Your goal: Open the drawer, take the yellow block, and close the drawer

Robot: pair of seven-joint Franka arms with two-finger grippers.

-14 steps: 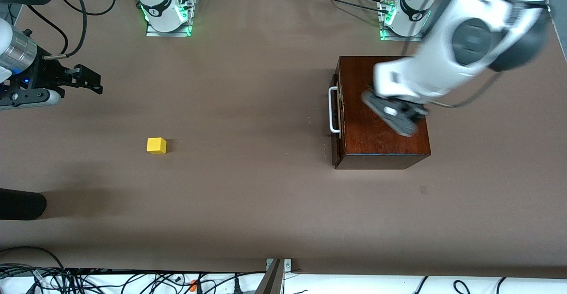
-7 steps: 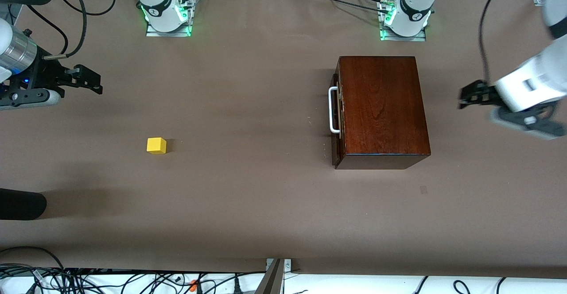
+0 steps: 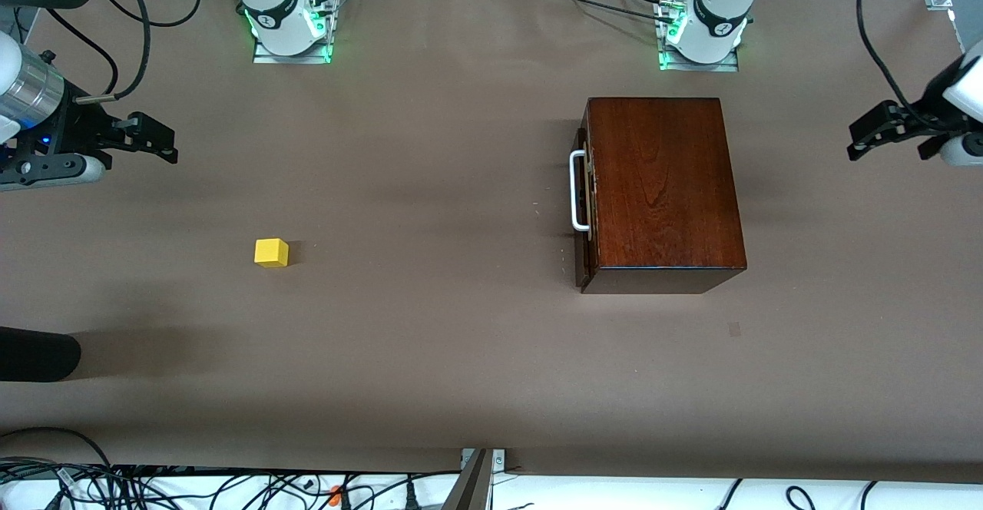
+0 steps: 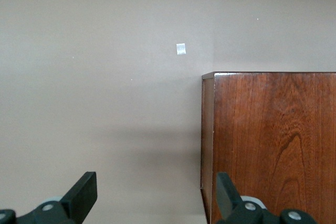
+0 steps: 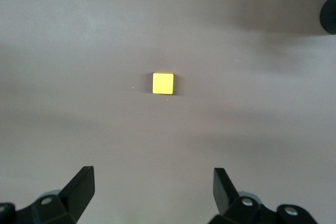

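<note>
- Brown matte table (image 3: 430, 356): carries every item listed; cables run along its edges.
- Dark reddish-brown wooden box (image 3: 660, 187): stands toward the left arm's end.
- Drawer (image 3: 585, 187): pushed in, white U-shaped handle (image 3: 576, 191) free.
- Small bright yellow block (image 3: 271, 252): out on the table toward the right arm's end, apparently already taken out.
- Left gripper (image 3: 883, 132): over the table's end, fingers spread, holding nothing; still moving, clear of the box.
- Right gripper (image 3: 150, 141): fingers wide, empty, waiting above the block.
</note>
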